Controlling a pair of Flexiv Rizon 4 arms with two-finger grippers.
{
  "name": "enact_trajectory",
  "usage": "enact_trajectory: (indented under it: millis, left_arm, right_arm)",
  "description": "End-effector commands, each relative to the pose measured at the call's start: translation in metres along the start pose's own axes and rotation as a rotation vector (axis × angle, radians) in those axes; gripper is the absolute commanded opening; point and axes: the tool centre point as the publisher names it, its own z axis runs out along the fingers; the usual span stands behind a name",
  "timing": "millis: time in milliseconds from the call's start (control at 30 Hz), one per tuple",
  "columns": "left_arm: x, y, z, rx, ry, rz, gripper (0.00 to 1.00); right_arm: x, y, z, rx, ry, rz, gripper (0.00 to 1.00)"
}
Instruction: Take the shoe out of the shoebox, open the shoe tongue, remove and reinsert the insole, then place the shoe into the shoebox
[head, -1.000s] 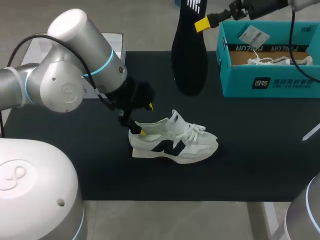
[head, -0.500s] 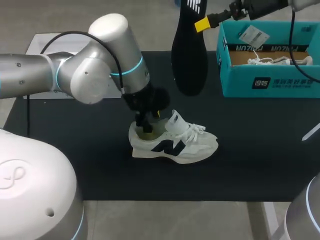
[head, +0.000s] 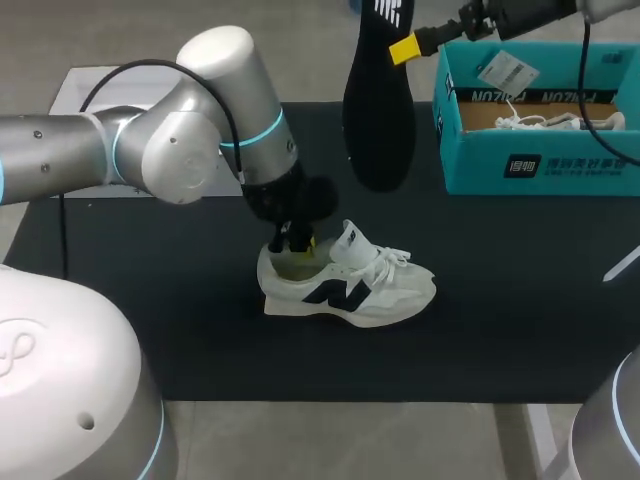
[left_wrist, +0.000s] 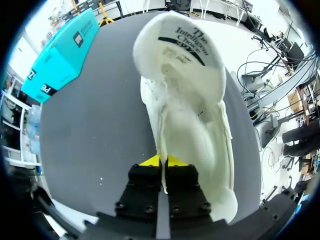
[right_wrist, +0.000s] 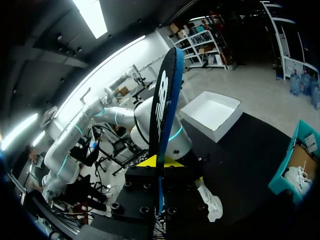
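A white sneaker (head: 350, 285) with a dark logo lies on the black mat, toe to the right. My left gripper (head: 298, 240) is at its heel opening. In the left wrist view the gripper (left_wrist: 163, 161) is shut on the thin collar edge of the sneaker (left_wrist: 185, 100), whose tongue stands up ahead. My right gripper (head: 405, 47) holds the black insole (head: 378, 110) in the air above the mat's far edge, hanging downward. In the right wrist view that gripper (right_wrist: 160, 161) is shut on the insole (right_wrist: 162, 110), with the sneaker (right_wrist: 210, 202) below it.
The teal shoebox (head: 540, 165) stands open at the back right with a second white shoe (head: 545, 122) inside. It also shows as a teal shoebox (left_wrist: 60, 55) in the left wrist view. A white lid (right_wrist: 212, 112) lies off the mat's far left corner.
My left arm swung right from beside the heel to over the shoe's opening, and its fingers went from open to shut on the collar. The right arm and insole kept still.
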Motion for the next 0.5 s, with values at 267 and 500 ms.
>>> enact_trajectory:
  millis: [267,500]
  left_arm:
    - [0.001,-0.003,-0.004,0.028,0.032,0.117,0.00]
    - [-0.007,-0.009,-0.012,-0.012,0.072,0.264,0.00]
  right_arm:
    - [0.000,0.001,0.001,0.003,-0.002,0.001,0.00]
    - [0.000,0.001,0.001,0.003,-0.002,0.001,0.00]
